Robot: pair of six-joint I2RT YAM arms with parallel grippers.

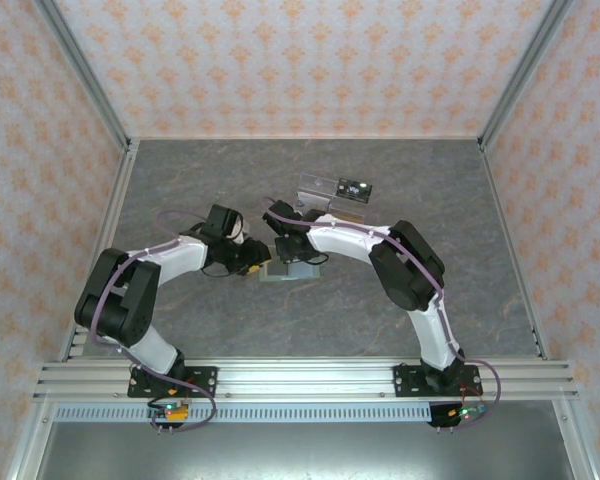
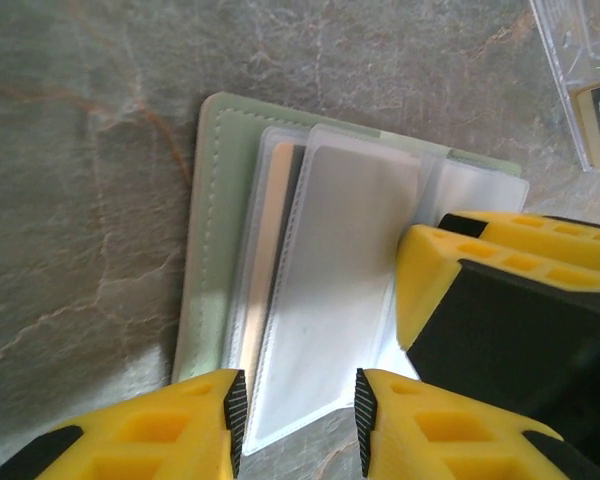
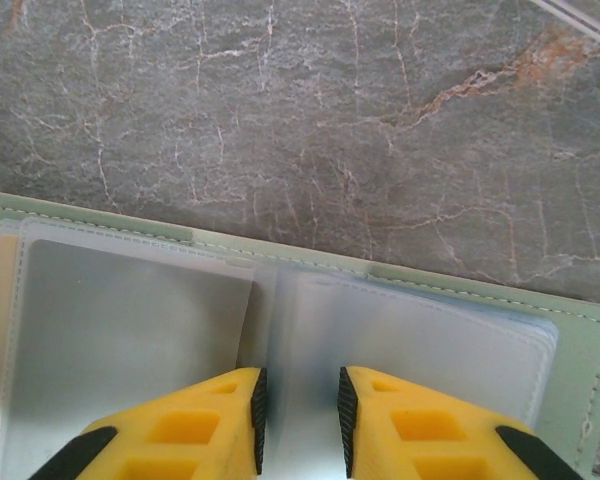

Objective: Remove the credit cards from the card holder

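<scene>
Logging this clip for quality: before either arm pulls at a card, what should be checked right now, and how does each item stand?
1. Open card holder lies flat on the table: ok.
2. Jaws of left gripper apart at the edge of a clear sleeve: ok.
3. Jaws of right gripper apart over the sleeves near the fold: ok.
4. Card inside the targeted sleeve: cannot tell, plastic is frosted.
5. Grippers apart from each other: ok, though close.
6. Holder apart from acrylic stand: ok.
</scene>
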